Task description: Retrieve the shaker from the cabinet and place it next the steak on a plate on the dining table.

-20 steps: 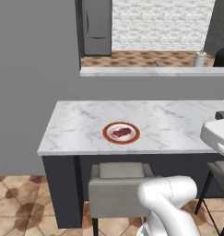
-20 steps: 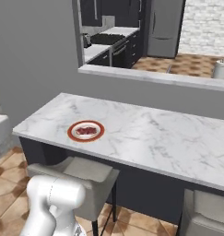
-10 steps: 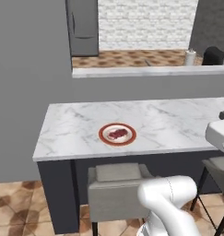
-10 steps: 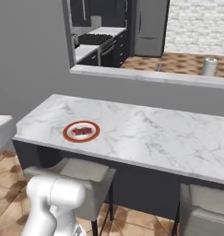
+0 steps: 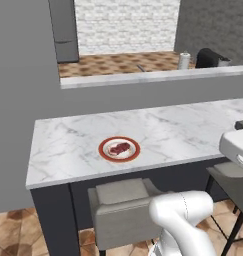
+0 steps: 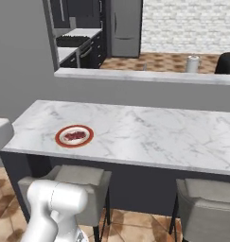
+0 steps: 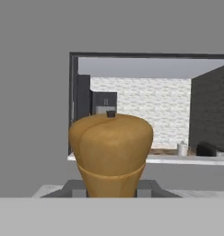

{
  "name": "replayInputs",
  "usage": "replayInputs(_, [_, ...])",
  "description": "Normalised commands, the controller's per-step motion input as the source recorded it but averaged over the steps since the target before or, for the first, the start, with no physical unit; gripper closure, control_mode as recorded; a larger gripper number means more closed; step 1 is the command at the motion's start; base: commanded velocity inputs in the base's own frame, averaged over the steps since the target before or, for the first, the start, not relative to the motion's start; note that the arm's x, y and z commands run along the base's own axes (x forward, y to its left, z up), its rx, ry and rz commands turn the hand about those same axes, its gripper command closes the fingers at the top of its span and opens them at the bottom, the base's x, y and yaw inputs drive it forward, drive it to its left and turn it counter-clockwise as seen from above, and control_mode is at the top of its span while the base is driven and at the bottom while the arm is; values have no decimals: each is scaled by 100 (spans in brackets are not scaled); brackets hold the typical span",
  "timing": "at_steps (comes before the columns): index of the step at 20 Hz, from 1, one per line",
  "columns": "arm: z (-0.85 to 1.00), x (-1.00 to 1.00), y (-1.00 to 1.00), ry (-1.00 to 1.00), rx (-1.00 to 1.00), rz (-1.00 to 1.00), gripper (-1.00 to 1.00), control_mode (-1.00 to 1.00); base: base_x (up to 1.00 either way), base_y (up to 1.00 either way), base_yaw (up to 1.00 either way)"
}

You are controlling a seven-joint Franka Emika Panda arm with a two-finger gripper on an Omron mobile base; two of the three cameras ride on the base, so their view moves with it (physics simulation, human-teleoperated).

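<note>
One round white plate (image 5: 119, 149) with a red-orange rim sits on the dining table (image 5: 173, 132), toward the table's left end as the base cameras see it, and it holds a single small red-brown steak (image 5: 120, 147) lying flat near its middle; from the right base view the same plate (image 6: 74, 136) and steak (image 6: 75, 136) sit near the table's (image 6: 149, 130) near-left corner, with bare marble all around. Two grey upholstered stools (image 6: 78, 182) are tucked under the near edge of the table. In the hand view the tan wooden shaker (image 7: 111, 154) looms large and close to the camera, standing upright in that view with its long axis running bottom to top, its broad domed head and small dark knob uppermost and its narrowing waist pointing down toward the gripper (image 7: 111, 189). The dark fingers (image 7: 74, 189) show just at either side of the shaker's waist, pressed against it, so the narrow gap between them is taken up by the wood and the shaker is held there. Beyond it lie a grey wall with an opening and a white cylindrical container (image 7: 182, 149) on the ledge.
</note>
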Motion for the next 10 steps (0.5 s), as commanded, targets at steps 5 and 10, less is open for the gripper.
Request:
replayInputs(5, [0, 44, -2, 4, 0, 0, 100, -100, 24, 0, -1])
replayInputs(10, [-12, 75, -39, 6, 0, 10, 100, -100, 0, 0, 0])
